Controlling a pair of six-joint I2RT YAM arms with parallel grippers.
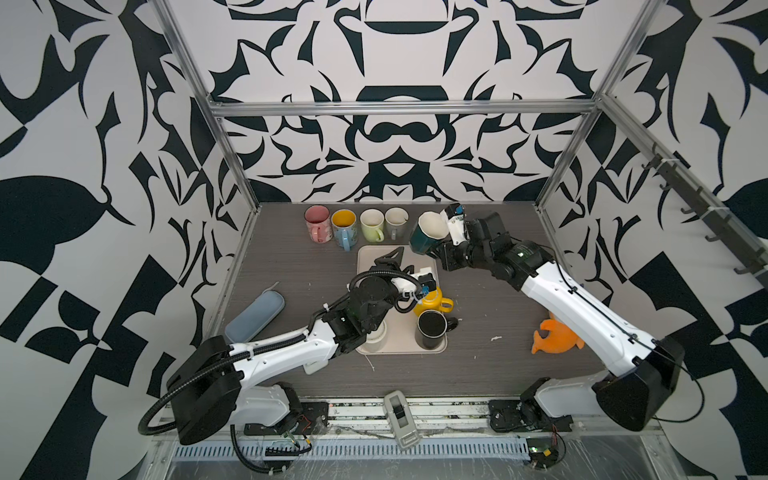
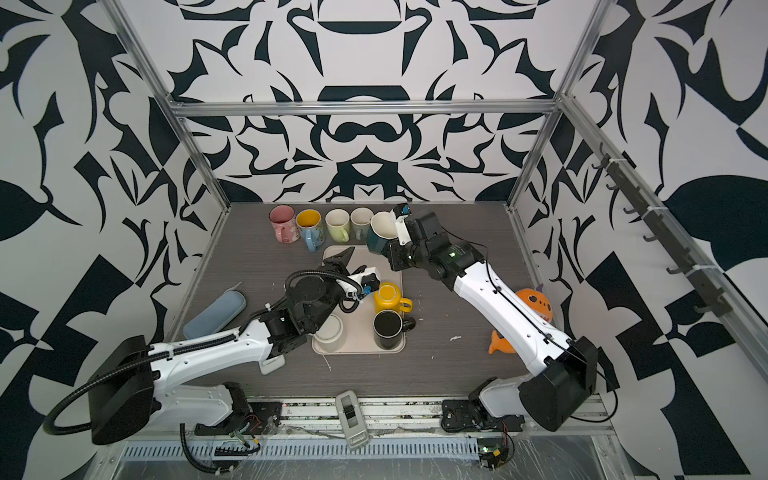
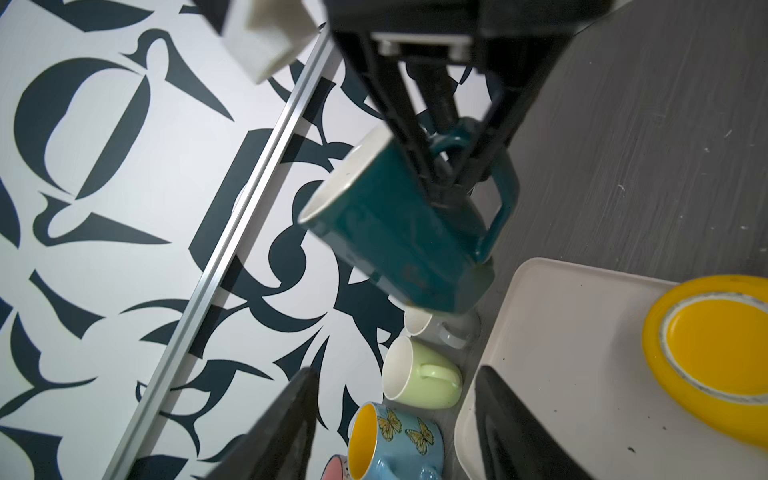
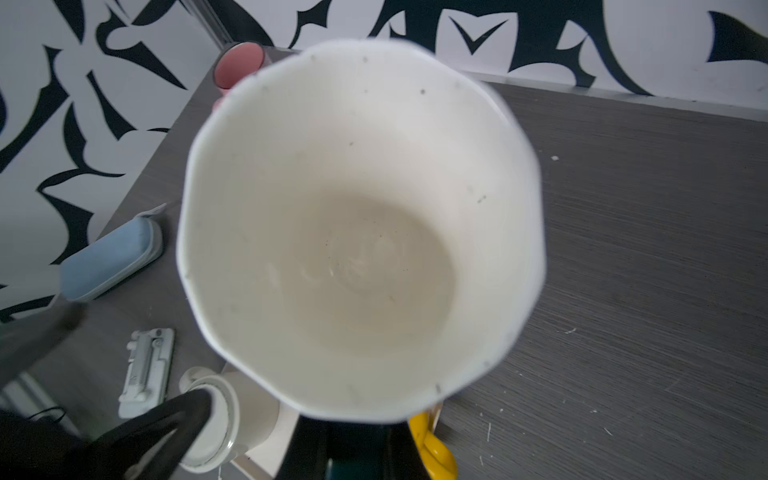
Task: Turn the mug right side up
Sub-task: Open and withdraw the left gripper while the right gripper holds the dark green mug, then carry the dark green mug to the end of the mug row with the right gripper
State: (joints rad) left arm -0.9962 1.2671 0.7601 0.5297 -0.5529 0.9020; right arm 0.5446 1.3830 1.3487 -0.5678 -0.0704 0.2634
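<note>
A teal mug (image 1: 426,239) (image 2: 379,237) with a cream inside hangs tilted above the table, just past the tray's far right corner, with its mouth up and leaning to the right. My right gripper (image 1: 437,248) (image 2: 390,248) is shut on the mug's handle; in the left wrist view its black fingers (image 3: 419,137) pinch the handle of the mug (image 3: 399,237). The right wrist view looks straight into the mug's bowl (image 4: 357,232). My left gripper (image 1: 390,255) (image 2: 340,257) (image 3: 395,432) stands open over the far end of the tray, holding nothing.
The beige tray (image 1: 400,334) (image 2: 359,328) carries a yellow mug (image 1: 432,301), a black mug (image 1: 432,328) and a white mug (image 1: 376,332). Several mugs stand upright along the back, from a pink one (image 1: 318,222) to a white one (image 1: 397,222). A blue-grey case (image 1: 255,316) lies left, an orange toy (image 1: 555,336) right.
</note>
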